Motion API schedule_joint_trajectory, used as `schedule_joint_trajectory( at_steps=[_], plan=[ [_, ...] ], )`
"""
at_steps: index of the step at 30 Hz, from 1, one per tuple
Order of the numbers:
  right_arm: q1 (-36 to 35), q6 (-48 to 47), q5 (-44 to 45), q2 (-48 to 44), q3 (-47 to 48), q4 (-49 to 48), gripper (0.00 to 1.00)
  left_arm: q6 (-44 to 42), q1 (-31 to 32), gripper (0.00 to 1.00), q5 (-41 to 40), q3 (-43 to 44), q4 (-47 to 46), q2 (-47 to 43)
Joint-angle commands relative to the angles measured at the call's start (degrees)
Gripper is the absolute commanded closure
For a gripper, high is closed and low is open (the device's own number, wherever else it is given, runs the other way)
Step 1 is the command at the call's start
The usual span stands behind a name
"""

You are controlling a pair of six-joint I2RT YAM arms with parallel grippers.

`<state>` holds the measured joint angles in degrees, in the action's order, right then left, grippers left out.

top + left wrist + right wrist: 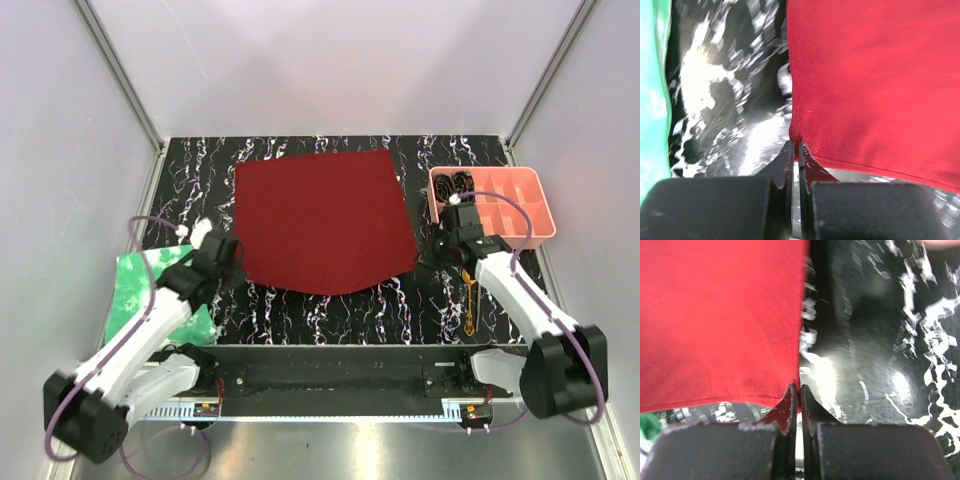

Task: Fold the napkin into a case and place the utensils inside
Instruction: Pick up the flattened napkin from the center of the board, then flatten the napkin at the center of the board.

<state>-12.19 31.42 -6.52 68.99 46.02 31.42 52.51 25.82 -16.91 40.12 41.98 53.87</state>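
Two arms flanked the napkin (325, 220) in the top view. It was a dark red cloth, spread flat and unfolded in the middle of the black marbled table (330, 310), with its near edge coming to a blunt point. I saw the left gripper (232, 258) at the cloth's near-left corner and the right gripper (432, 250) at its near-right corner. The gold utensils (468, 300) lay on the table beside the right arm, apart from the cloth. A pink tray (545, 212) sat at the far right, and a green sheet (135, 290) lay partly under the left arm.

From the left wrist, the left gripper (795, 149) had its jaws pinched together on a corner of the napkin (875, 85), the hem caught between the tips. The green sheet (652, 100) ran along the left edge.

From the right wrist, the right gripper (799, 390) was likewise clamped on a corner of the napkin (720, 315). The fabric filled the upper left, with the table (880, 340) to its right.
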Motion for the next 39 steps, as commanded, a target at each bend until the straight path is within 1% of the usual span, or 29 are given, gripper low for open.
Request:
schedule_joint_trajectory(
  at_steps=[1,2,3,4,6,7,8,9,10,13,14,17,19,21,22,23,25,26,27,29,30,31,32,33,35,36,37,38,39],
  plan=[
    [0.1,-6.2,-5.4,-9.8,9.2,1.5,1.00,-10.2,0.1,1.00,0.5,10.7,-4.4,-11.0],
    [0.2,-7.2,-6.5,-11.4,11.3,2.2,1.00,-13.2,0.1,1.00,1.0,12.9,-4.8,-12.4],
    [0.2,-7.9,-7.1,-12.8,13.5,3.1,1.00,-14.2,0.1,1.00,1.1,15.1,-4.9,-14.6],
    [0.1,-8.5,-7.8,-15.4,17.8,4.3,1.00,-15.4,0.0,1.00,1.5,19.9,-4.6,-15.4],
    [0.2,-10.3,-10.7,-17.9,22.2,5.2,1.00,-18.9,0.0,1.00,4.2,25.2,-4.6,-17.1],
    [0.2,-10.9,-11.8,-19.8,26.6,6.3,1.00,-20.0,0.1,1.00,5.0,30.1,-4.7,-17.7],
    [0.2,-12.2,-14.4,-20.8,28.9,6.7,1.00,-22.2,0.0,1.00,7.0,32.4,-5.2,-18.3],
    [0.1,-12.7,-16.0,-21.7,31.2,7.1,1.00,-23.2,0.1,1.00,8.1,34.4,-5.6,-19.3],
    [0.2,-13.1,-17.5,-23.5,35.4,7.4,1.00,-24.2,0.1,1.00,9.2,38.6,-5.8,-19.8],
    [0.2,-13.1,-23.0,-26.8,41.8,7.3,1.00,-26.0,0.0,1.00,13.5,46.2,-5.9,-20.4],
    [0.2,-12.0,-24.5,-27.3,42.9,7.0,1.00,-26.1,0.0,1.00,15.1,47.7,-5.9,-20.3],
    [0.3,-9.5,-25.0,-28.0,46.0,6.8,1.00,-25.0,0.0,1.00,15.9,51.5,-5.9,-19.6],
    [0.2,-8.5,-22.8,-28.0,46.1,6.8,1.00,-24.8,0.0,1.00,15.4,51.6,-5.9,-19.0],
    [0.3,-8.0,-17.6,-27.5,45.7,7.2,1.00,-23.6,0.0,1.00,12.1,50.4,-5.9,-17.4],
    [0.2,-7.7,-15.5,-26.4,45.2,7.6,1.00,-23.1,0.0,1.00,10.2,48.8,-5.8,-16.6],
    [0.2,-7.6,-11.0,-25.5,44.9,8.0,1.00,-21.5,0.0,1.00,5.4,47.9,-4.5,-14.7],
    [0.2,-6.9,-4.2,-21.4,44.8,10.8,1.00,-19.7,0.0,1.00,-0.3,47.2,-1.8,-11.8],
    [0.2,-6.9,1.2,-19.5,44.6,11.6,1.00,-18.8,0.1,1.00,-5.3,47.2,0.5,-9.6],
    [0.2,-7.0,3.3,-17.5,44.7,12.3,1.00,-18.4,0.1,1.00,-7.2,47.4,1.3,-5.8],
    [0.2,-7.1,6.2,-11.4,44.1,11.8,1.00,-19.5,-0.2,1.00,-10.6,47.2,0.9,-1.5],
    [0.2,-7.3,8.1,-9.2,43.6,11.4,1.00,-19.4,-1.7,1.00,-11.5,47.4,1.1,3.6],
    [0.3,-8.4,8.5,-4.6,42.8,9.8,1.00,-19.2,-3.4,1.00,-11.4,47.5,1.2,6.1],
    [0.3,-9.0,8.8,-2.1,42.1,8.5,1.00,-17.5,-5.6,1.00,-8.5,47.6,1.8,8.9],
    [0.3,-9.2,9.6,2.5,40.7,6.0,1.00,-16.7,-9.4,1.00,-6.5,47.3,1.6,12.1],
    [0.5,-9.7,9.9,7.0,39.0,3.0,1.00,-16.0,-11.4,1.00,-4.2,46.0,0.1,20.7],
    [0.5,-9.9,10.2,11.0,37.1,-1.0,1.00,-16.7,-12.5,1.00,-3.3,45.5,-1.4,23.2],
    [0.7,-10.1,10.2,13.0,36.2,-3.1,1.00,-17.0,-13.0,1.00,-2.5,44.2,-2.6,27.8],
    [0.8,-10.5,9.7,15.2,35.5,-5.3,1.00,-17.6,-13.4,1.00,-1.0,43.2,-6.8,29.7],
    [0.8,-10.9,9.5,20.3,36.4,-7.0,1.00,-18.0,-15.0,1.00,1.0,42.2,-9.3,31.5]
  ],
)
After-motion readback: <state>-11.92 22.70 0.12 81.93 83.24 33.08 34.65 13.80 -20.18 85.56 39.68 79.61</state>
